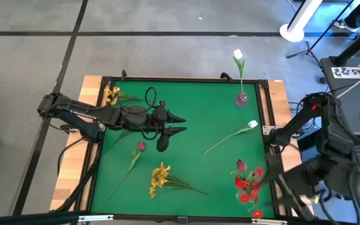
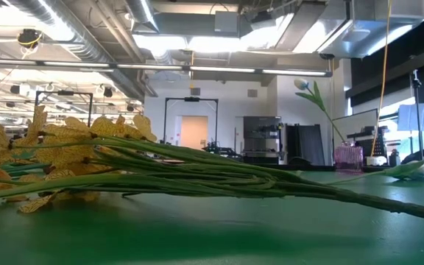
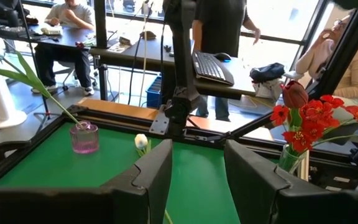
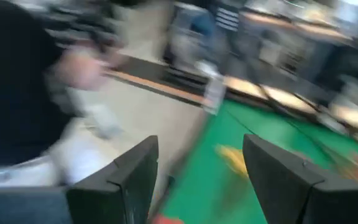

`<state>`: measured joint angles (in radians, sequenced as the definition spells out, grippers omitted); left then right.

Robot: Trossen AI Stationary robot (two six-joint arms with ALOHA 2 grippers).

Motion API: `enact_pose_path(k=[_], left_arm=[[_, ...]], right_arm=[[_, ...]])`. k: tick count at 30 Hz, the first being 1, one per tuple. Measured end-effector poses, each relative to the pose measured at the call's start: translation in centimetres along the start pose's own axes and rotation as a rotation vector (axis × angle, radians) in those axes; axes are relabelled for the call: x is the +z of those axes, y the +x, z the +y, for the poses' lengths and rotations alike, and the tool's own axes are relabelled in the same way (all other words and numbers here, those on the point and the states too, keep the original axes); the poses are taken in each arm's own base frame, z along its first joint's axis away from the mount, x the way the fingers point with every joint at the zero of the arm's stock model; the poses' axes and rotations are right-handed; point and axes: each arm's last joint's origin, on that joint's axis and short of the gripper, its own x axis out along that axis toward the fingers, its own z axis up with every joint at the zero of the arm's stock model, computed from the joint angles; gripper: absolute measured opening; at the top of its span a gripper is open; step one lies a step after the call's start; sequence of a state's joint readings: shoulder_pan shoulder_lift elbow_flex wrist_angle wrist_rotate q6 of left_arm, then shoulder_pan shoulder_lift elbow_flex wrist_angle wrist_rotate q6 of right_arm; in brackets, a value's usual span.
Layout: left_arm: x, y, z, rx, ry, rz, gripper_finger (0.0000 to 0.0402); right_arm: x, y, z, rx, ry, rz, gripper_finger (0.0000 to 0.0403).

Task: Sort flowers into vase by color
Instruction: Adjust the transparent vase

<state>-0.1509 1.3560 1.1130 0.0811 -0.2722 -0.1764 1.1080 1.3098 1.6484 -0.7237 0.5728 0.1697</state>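
My left gripper (image 1: 181, 124) hovers open over the middle of the green table (image 1: 199, 100), with nothing between its fingers. My right gripper (image 4: 201, 149) is open and holds nothing; it is blurred, near the table's right edge. A white tulip (image 1: 237, 56) stands in a pink vase (image 1: 241, 98) at the far right. Red flowers (image 3: 309, 118) stand in a clear vase (image 3: 289, 158) at the near right. Lying flat on the table are another white tulip (image 1: 230, 134), a dark pink bud flower (image 1: 134, 157) and a yellow spray (image 1: 161, 178). A second yellow spray (image 1: 111, 94) is at the far left corner.
A raised black frame (image 1: 186, 79) borders the table. Beyond the right edge stand a desk with a keyboard (image 3: 213, 67) and seated people (image 3: 67, 15). In the low view the near yellow spray's stems (image 2: 219, 173) stretch across the picture.
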Motion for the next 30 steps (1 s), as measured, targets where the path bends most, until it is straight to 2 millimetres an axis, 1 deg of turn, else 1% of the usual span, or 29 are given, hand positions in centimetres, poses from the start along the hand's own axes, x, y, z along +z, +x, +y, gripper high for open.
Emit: enact_pose_path(k=[2,3,6,9,12,14,17,19,21,25,28,30], left_arm=[[0.0,0.0,0.0,0.0,0.002,0.0,0.0142],[0.0,0.0,0.0,0.0,0.003,0.0,0.0142],[-0.2,0.2,0.0,0.001,0.005,0.008,0.0142],[-0.7,0.7,-0.1,0.005,0.011,0.031,0.0142],[-1.2,1.0,-0.1,0.01,0.017,0.06,0.0142],[-1.5,1.3,-0.1,0.011,0.015,0.064,0.0142],[-1.6,1.4,-0.1,0.013,0.017,0.075,0.0142],[-1.6,1.4,-0.1,0.013,0.017,0.074,0.0142],[-1.8,1.4,-0.2,0.012,0.019,0.081,0.0142],[-1.8,1.5,-0.2,0.012,0.019,0.081,0.0142],[-1.9,1.5,-0.2,0.012,0.02,0.085,0.0142],[-1.9,1.5,-0.2,0.012,0.02,0.087,0.0142]], right_arm=[[-0.1,1.4,-0.8,0.106,-0.047,0.005,0.0234],[-0.4,2.1,-1.4,0.124,-0.055,0.023,0.0234],[-1.2,3.6,-3.8,0.089,-0.078,0.066,0.0234],[-1.3,4.4,-6.6,0.086,-0.091,0.056,0.0234],[-1.1,4.4,-9.3,0.113,-0.125,0.012,0.0234],[-0.7,3.7,-11.2,0.115,-0.132,-0.02,0.0234],[-0.8,1.8,-13.8,0.081,-0.104,-0.023,0.0234],[-1.2,0.5,-15.1,0.048,-0.077,-0.008,0.0234],[-1.7,-1.0,-16.0,0.003,-0.054,-0.017,0.0234],[-3.8,-4.3,-16.5,-0.071,0.014,-0.042,0.0234],[-6.0,-6.3,-16.1,-0.129,0.083,-0.058,0.0234],[-7.8,-7.8,-15.5,-0.177,0.15,-0.064,0.0234]])
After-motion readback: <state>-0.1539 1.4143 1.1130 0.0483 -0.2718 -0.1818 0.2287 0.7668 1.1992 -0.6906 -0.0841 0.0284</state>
